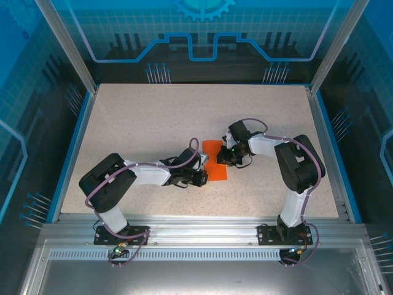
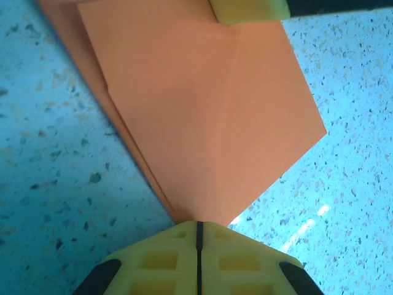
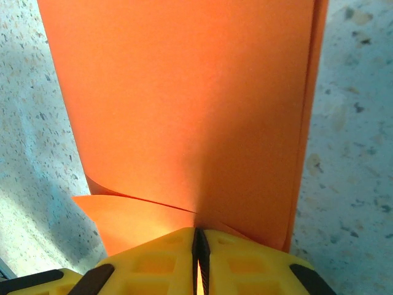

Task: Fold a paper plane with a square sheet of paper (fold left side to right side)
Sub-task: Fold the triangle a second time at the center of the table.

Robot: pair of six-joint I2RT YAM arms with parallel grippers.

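The square sheet of paper (image 1: 216, 173) is bright orange-red, partly folded, and lies mid-table between my two grippers. In the left wrist view the paper (image 2: 209, 110) lies in layers with a centre crease, narrowing to a corner at my left gripper (image 2: 198, 224). That gripper's (image 1: 203, 176) jaws are shut to a thin dark line; whether the corner is pinched between them I cannot tell. My right gripper (image 3: 198, 232) is slightly open at the paper (image 3: 184, 92); orange shows in its slit and a flap curls up from a lower layer. One right fingertip (image 2: 249, 9) rests at the paper's right edge.
The speckled table (image 1: 153, 123) has a blue border and clear walls around it. A metal rail (image 1: 196, 230) carrying both arm bases runs along the near edge. Both arms (image 1: 147, 172) (image 1: 288, 160) bend inward toward the middle.
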